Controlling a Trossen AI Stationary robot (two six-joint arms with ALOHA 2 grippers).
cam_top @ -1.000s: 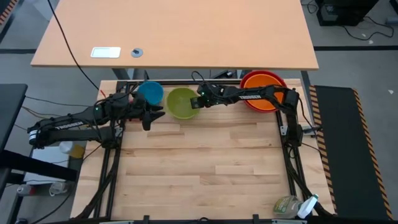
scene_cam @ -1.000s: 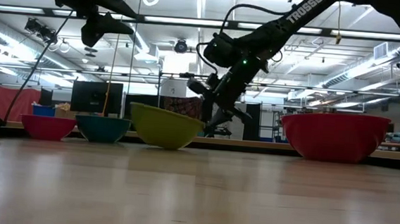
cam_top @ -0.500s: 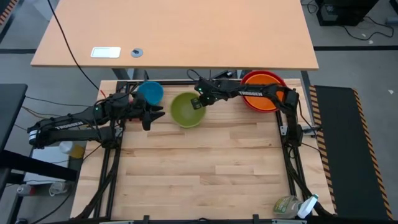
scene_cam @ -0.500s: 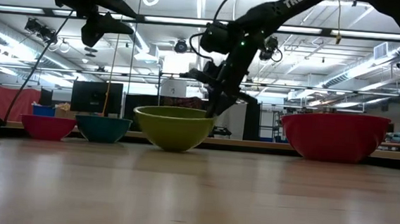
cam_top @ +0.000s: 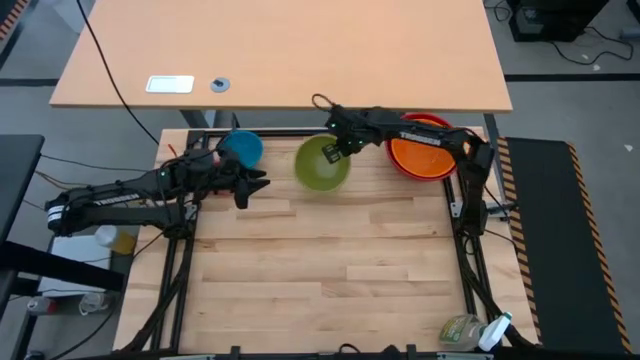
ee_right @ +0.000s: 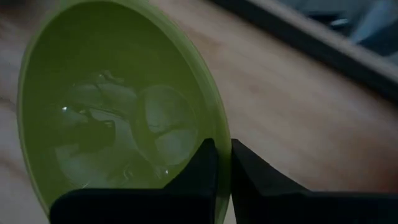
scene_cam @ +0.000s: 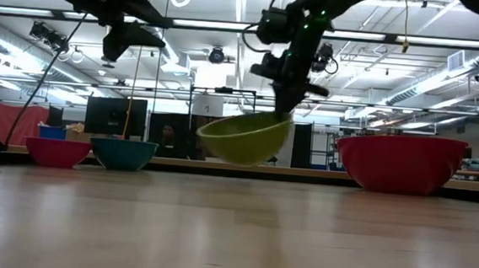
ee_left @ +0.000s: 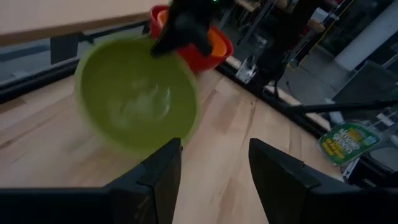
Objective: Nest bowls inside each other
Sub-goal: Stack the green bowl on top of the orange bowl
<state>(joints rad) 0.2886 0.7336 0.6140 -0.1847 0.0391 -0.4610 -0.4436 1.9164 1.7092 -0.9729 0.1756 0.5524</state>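
Your table [cam_top: 330, 260] lies bare across its near half. Right gripper [cam_top: 345, 148] pinches the lime green bowl [cam_top: 321, 165] by its rim, tilted, airborne. Left gripper [cam_top: 258, 184] hovers spread near the blue bowl [cam_top: 241, 149].

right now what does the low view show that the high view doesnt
Only the low view shows the lime green bowl hanging clear of the table, tilted, and a magenta-pink bowl standing beside the blue bowl.

Only the high view shows the orange bowl nested inside the red bowl, and the left gripper open, just in front of the blue bowl.

Both show the right gripper shut on the lime green bowl's rim, between the blue bowl and the red bowl.
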